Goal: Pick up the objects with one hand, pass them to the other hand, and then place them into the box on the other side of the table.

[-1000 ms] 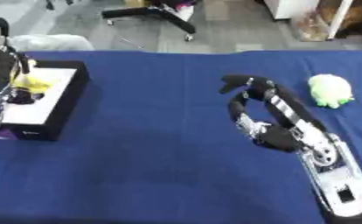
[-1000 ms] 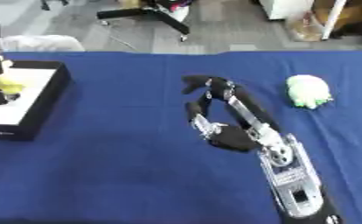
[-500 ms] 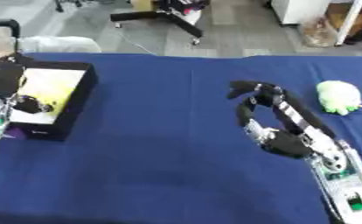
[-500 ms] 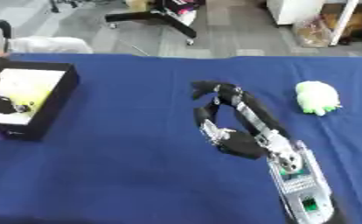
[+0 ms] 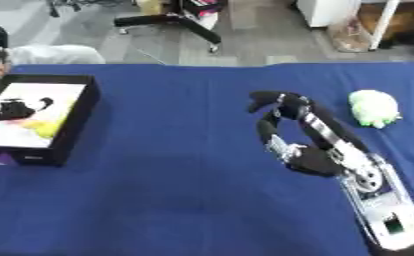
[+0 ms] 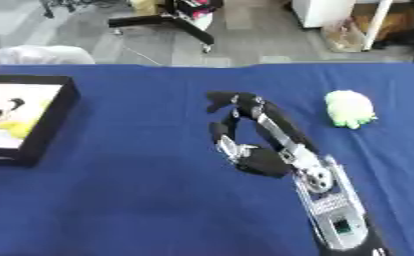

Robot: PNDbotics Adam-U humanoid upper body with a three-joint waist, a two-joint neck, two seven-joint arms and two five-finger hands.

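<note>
The right hand hangs over the middle of the blue table, its fingers curled inward with nothing between them, the arm running back to the near right corner. The left hand shows cut off at the left edge, by the black box. The next thing to fetch, a pale green soft toy, lies near the table's right edge, toward the far side, well apart from the hand and to its right. The black box sits at the left edge with a yellow piece already on its white floor and the left hand's dark thumb over it.

To do the pick-up well, the hand probably needs to swing right and uncurl before it comes down, so the fingers can straddle the toy instead of knocking it toward the edge. The toy looks squashy; taking it across its middle would likely leave an end free for the other hand at the pass.
</note>
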